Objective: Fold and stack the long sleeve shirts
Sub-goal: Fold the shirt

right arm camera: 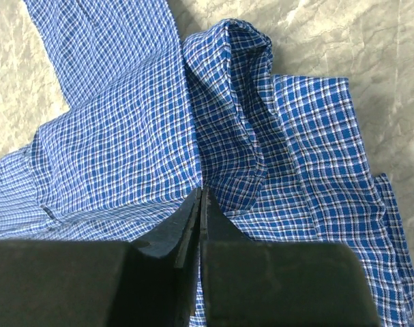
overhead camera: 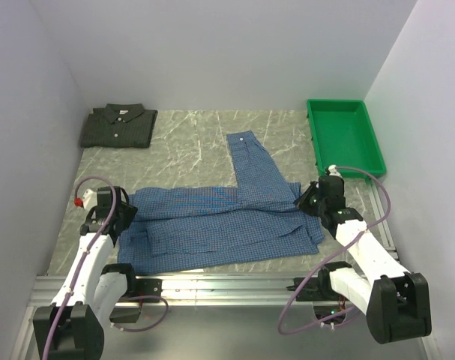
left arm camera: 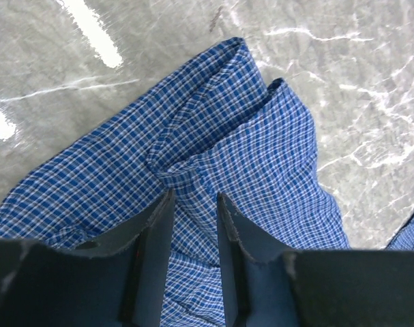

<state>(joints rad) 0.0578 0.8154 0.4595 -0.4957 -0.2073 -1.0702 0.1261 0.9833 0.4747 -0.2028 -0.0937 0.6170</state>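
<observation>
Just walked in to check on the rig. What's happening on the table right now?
Two arms are folding a blue shirt spread across the near part of the table. The right gripper is shut, pinching a fold at the shirt's right edge. The left gripper has its fingers apart over a fold at its left edge. One sleeve sticks out toward the far side. A dark green-grey shirt lies folded in the far left corner, and a green tray sits far right.

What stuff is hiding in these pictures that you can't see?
Top view: the dark checked shirt's sleeves, hidden under its folded body.
Right wrist view: whether the shut right hand pinches the blue shirt; its fingers cover that spot.
Left wrist view: the blue shirt's near part, behind the left hand and cut off by the bottom edge.
</observation>
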